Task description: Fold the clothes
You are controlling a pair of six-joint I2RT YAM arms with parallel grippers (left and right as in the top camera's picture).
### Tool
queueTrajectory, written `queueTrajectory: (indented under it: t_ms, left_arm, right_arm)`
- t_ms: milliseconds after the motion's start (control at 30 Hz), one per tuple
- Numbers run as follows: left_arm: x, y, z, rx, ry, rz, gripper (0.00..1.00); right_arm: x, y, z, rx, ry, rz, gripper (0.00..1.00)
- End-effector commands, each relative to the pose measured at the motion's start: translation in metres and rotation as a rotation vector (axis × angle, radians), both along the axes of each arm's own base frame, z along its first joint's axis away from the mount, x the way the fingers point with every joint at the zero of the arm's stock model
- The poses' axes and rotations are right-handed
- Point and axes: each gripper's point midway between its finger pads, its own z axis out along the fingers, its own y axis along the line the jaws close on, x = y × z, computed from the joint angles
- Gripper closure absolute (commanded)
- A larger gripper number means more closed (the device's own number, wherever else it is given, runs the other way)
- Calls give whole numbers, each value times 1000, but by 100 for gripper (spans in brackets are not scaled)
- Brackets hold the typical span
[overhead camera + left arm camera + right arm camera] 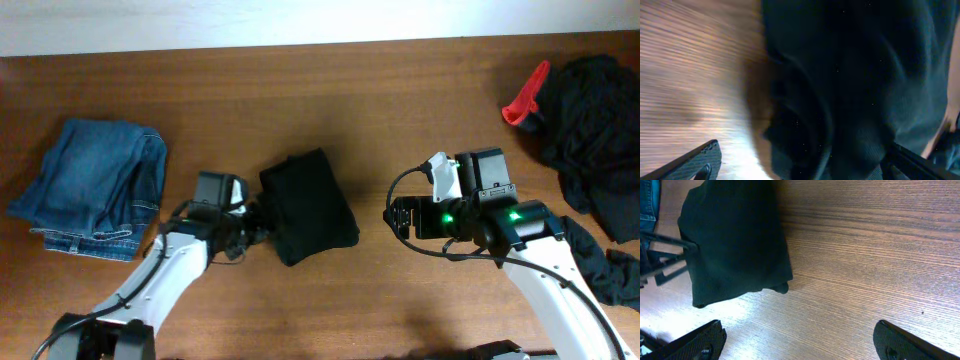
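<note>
Black garment (pixel 308 205), creases indistinct, edge between spread fingers of left hand (pixel 802 146)

Even light, soft glare on the table (pixel 840 280); the left wrist view is blurred and dark.

in my left wrist view the folded black garment (pixel 860 75) runs off the top, right and bottom edges. the table (pixel 685 75) beside it is smeared with blur, and my left fingers (pixel 697 161) show only as tips in the bottom corners. overhead, the loose black pile (pixel 595 130) is cut by the right edge and covers part of a red thing (pixel 524 98) i can't name. my right wrist view catches only a sliver of the jeans (pixel 646 200).
</note>
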Motion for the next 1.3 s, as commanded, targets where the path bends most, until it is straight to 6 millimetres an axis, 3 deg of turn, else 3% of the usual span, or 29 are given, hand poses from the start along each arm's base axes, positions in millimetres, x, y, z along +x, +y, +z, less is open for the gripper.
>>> queueTrajectory:
  t_ms: [0,333,467,700,967,1167,1267]
  left_arm:
    - [11,12,-1,6,-2,54,1]
    - [13,-26,-33,-156,61,-51,1]
    - [13,-28,-31,-169,57,-59,1]
    - [10,-31,-29,-191,68,-69,1]
    - [9,-33,-28,-192,57,-92,1]
    - [9,-33,-28,-194,56,-97,1]
    - [9,-34,-27,-194,47,-112,1]
  right_arm:
    - [6,0,13,5,-48,5,1]
    - [10,3,5,21,-20,7,1]
    - [12,31,-11,160,69,101,1]
    - [41,73,-54,419,175,186,1]
    - [48,81,-86,436,216,194,1]
    - [46,110,-92,432,213,232,1]
    - [47,121,-105,396,231,201,0]
